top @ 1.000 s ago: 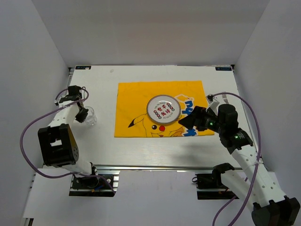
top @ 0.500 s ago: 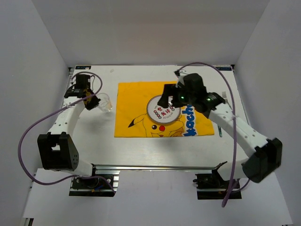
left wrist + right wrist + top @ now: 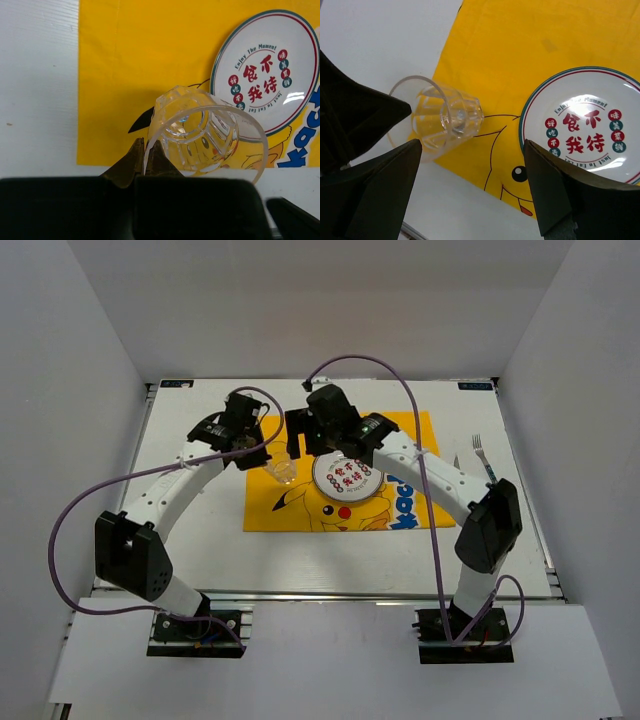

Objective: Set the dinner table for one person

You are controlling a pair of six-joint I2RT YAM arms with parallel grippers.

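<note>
The left fingers (image 3: 157, 162) are pressed together on the rim of a clear glass (image 3: 200, 135), with the edge of the rim pinched between their tips. The glass is tilted, its open mouth towards these fingers and its faceted base pointing away from them. Under it and beyond the fingertips lies a yellow cloth (image 3: 130, 75) with a cartoon print; whether the glass touches the cloth cannot be told. Further beyond the tips and off to their right, a plate (image 3: 302, 50) with a green and red rim and red characters lies flat on the cloth, apart from the glass. To the left of these fingers the bare white desk (image 3: 35, 75) shows; it spreads beneath both arms and carries the cloth. The right fingers (image 3: 385, 195) stand wide apart and hold nothing. Between them is the cloth with the printed face. The glass sits just past the tip of one finger and the plate past the tip of the other. In the top view both pairs of fingers hang near each other over the far left part of the cloth, the glass just beside them on the side towards the arm bases. A fork (image 3: 486, 458) lies on the desk well to the right of the right fingers, past the cloth's right edge.
</note>
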